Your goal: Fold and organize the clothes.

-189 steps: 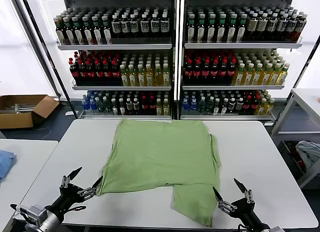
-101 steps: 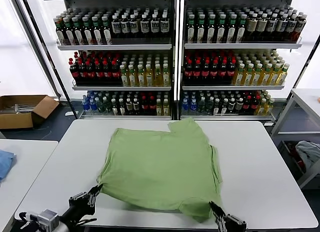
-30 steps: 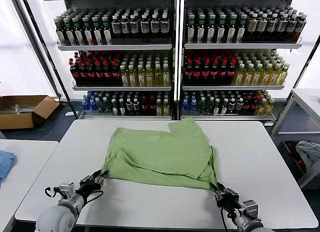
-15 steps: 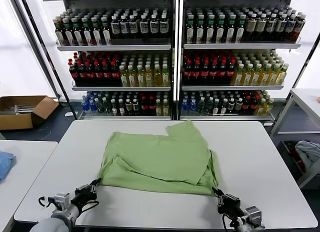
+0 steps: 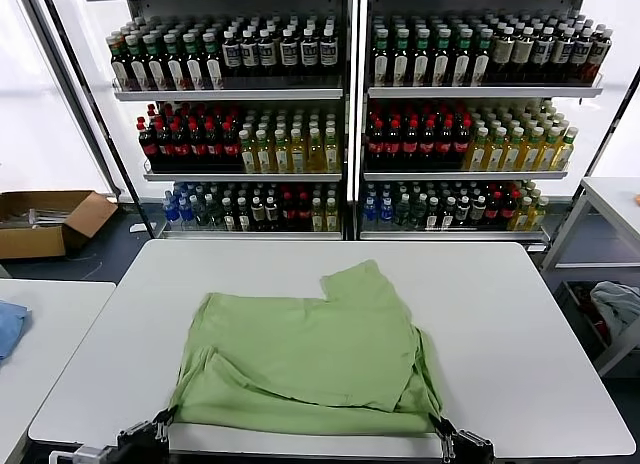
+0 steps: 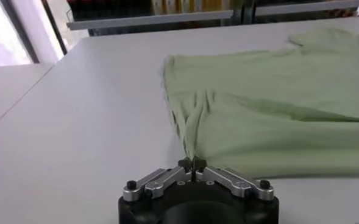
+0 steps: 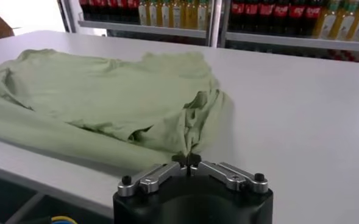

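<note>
- Left gripper (image 6: 193,171) is being held at the table's (image 5: 520,314) near edge, toward the left corner, fingers clenched on the shirt's (image 5: 310,359) near left corner.
- Green shirt is being kept folded over itself on the near half of the white table, its hem lying along the near edge.
- Right gripper (image 7: 189,161) is being held at the near edge, right of middle, clamped on the shirt's near right corner.

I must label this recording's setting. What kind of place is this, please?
Probably a mock shop or lab: shelves full of bottles, a white table holding a green shirt, and a cardboard box on the floor.
</note>
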Controlling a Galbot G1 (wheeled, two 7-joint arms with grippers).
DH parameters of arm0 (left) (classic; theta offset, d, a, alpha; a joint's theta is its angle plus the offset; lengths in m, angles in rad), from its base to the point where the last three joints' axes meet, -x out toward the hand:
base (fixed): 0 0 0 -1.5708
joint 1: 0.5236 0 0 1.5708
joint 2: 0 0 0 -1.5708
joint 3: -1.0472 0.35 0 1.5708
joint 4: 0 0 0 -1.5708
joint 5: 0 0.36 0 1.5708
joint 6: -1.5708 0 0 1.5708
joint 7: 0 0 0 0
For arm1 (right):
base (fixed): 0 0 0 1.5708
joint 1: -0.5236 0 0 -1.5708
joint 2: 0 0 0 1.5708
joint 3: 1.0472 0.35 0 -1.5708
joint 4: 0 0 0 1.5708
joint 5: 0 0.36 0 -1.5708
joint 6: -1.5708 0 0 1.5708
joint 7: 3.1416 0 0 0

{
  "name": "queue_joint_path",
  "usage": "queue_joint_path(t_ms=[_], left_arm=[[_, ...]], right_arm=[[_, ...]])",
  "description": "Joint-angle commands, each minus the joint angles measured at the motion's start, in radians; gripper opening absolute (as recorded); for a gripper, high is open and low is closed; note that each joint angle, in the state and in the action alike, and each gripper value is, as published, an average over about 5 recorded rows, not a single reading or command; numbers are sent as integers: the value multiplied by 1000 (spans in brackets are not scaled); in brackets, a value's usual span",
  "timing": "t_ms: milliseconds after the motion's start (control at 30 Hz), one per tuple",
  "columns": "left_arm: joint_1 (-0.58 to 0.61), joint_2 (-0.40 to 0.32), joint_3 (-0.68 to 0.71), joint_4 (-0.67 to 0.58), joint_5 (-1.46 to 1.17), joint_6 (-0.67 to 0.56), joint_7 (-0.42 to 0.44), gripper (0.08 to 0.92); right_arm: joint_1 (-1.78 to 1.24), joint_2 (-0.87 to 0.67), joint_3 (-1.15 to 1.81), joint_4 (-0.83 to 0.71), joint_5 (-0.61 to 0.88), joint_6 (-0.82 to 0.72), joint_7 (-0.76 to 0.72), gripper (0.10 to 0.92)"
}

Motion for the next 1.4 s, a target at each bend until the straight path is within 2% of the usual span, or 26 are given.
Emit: queue_joint_path(t_ms=[33, 200, 333, 533, 700, 867, 1167, 1400], left_arm=[[119, -23, -66, -174, 59, -5, -7, 140], [72, 38, -103, -217, 47, -5, -6, 282], [-47, 148, -99, -182, -47, -6, 10, 394], [-351, 310, 35, 104, -169, -8, 38, 568], [-593, 378, 187, 316, -232, -8, 79, 715], [-770, 389, 324, 497, -263, -8, 102, 813], [-1008, 337, 492, 753, -251, -11, 104, 823], [-1074, 321, 522, 850, -240, -14, 104, 823]], right_arm=[[-66, -8, 22, 66, 35, -12, 44, 250], [76, -65, 114, 51, 273, -4, 26, 397], [270, -134, 133, -37, 363, 1, -32, 510], [614, -231, 1, -238, 397, -50, -101, 666], [899, -273, -179, -445, 394, -79, -158, 795], [1132, -253, -337, -635, 387, -85, -187, 822], [1320, -150, -492, -886, 325, -84, -194, 823], [1411, -63, -577, -1014, 281, -74, -192, 823]])
